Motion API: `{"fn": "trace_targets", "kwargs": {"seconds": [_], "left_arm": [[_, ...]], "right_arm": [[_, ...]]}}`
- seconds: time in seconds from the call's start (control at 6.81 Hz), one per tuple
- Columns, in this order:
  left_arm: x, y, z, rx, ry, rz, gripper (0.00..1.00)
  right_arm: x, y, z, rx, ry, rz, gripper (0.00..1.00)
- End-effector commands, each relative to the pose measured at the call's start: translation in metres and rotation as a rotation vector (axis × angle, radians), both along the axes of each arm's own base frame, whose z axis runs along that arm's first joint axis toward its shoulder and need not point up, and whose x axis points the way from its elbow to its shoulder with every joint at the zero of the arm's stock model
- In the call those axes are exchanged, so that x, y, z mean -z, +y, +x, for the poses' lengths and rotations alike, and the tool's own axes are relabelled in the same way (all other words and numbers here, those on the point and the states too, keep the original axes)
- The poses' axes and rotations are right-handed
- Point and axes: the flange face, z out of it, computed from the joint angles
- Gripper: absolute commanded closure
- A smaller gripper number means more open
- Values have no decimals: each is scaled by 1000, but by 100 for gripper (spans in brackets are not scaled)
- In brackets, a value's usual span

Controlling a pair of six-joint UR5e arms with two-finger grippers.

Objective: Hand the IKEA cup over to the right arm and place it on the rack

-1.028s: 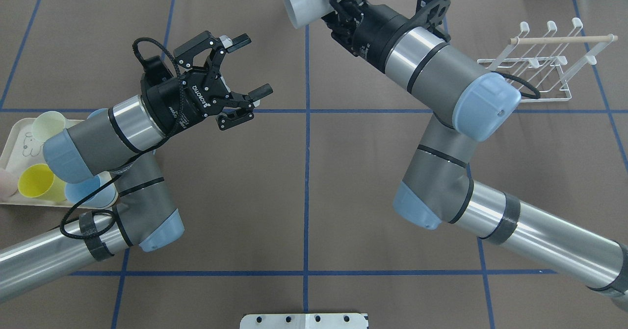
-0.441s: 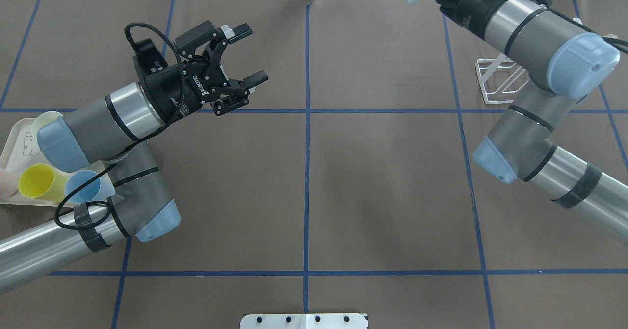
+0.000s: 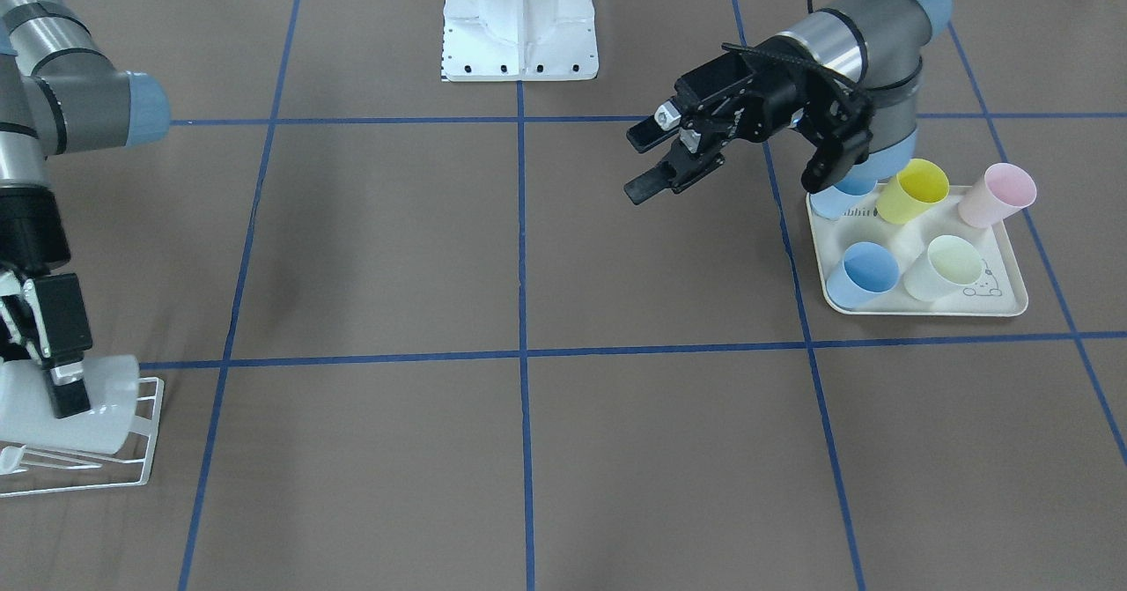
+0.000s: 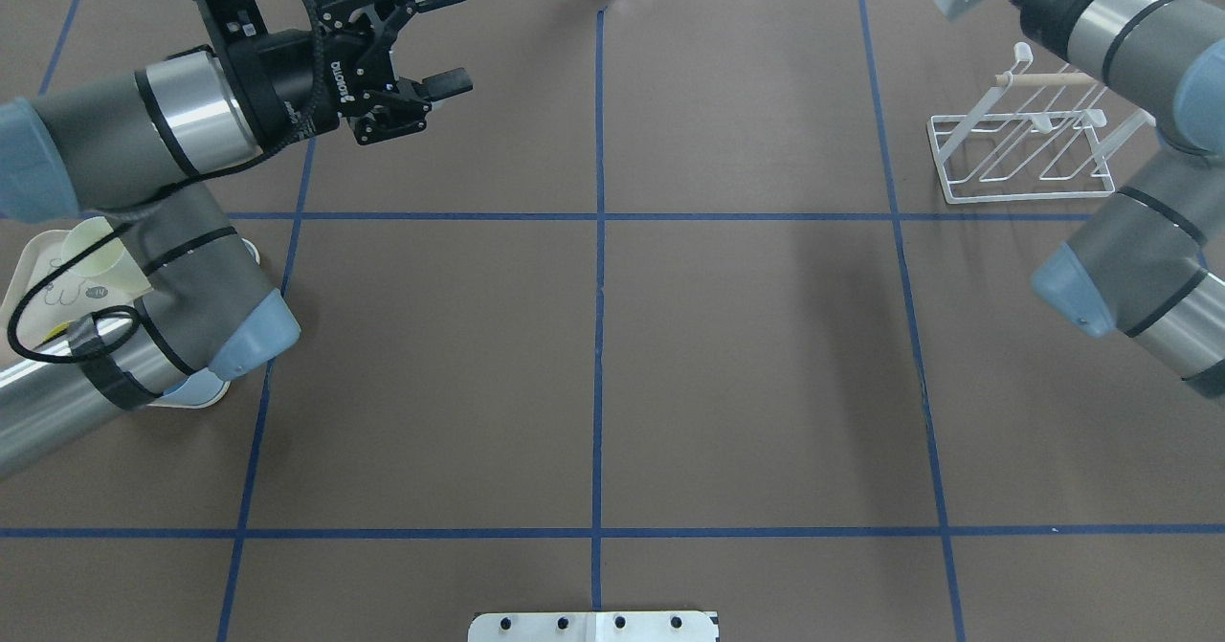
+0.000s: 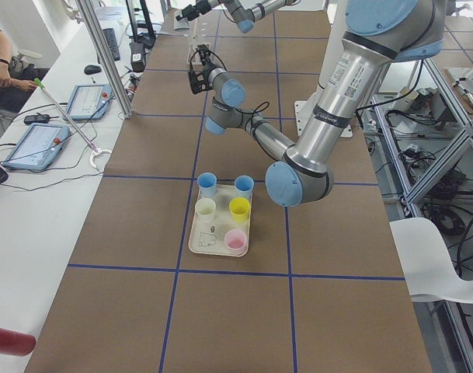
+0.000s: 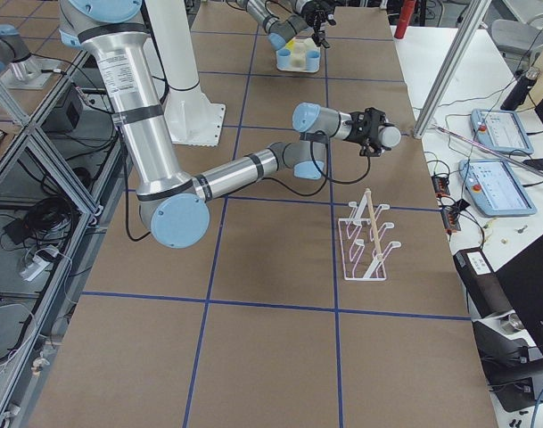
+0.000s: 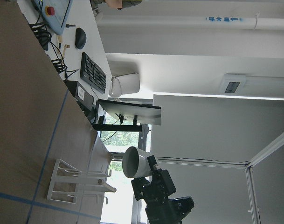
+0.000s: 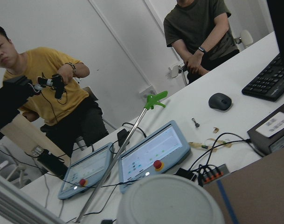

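Right arm swung across in the last second, so the IKEA cup (image 3: 92, 419) now hangs near the rack (image 4: 1024, 149), not on it yet, with the right pincer (image 3: 62, 384) clamped on it. Left pincer (image 4: 442, 37) backed off, fingers apart, empty. Handover's done, I'd say only placing is left. Brown surface (image 4: 593, 365), blue tape grid, 2 people at a white desk beyond.

Smooth plastic cup (image 3: 107, 408), wire rack (image 4: 1024, 154)

Bright, even light; soft shadows
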Motion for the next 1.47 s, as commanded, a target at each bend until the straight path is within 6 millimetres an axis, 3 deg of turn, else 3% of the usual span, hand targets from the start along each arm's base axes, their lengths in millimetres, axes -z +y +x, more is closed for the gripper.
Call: {"fn": "trace_targets", "kwargs": {"seconds": [0.0,0.15,0.29,0.44,0.88,1.32], "left_arm": [[-28,-13,-75,-21,-128,16,0],[-39,-23,-114,-31,-182,37,0],[-50,-20,-121,-30,-219,58,0],[-53,-19,-122,-27,-222,56,0],[-55,-19,-122,-30,-224,53,0],[-56,-19,-121,-30,-226,52,0]], "right_arm": [[-76,16,50,-135,363,-22,100],[-101,44,72,-162,412,-44,100],[-111,72,88,-157,425,-58,100],[-125,88,98,-148,457,-71,100],[-153,104,102,-112,520,-99,100],[-170,101,70,-49,538,-108,100]]}}
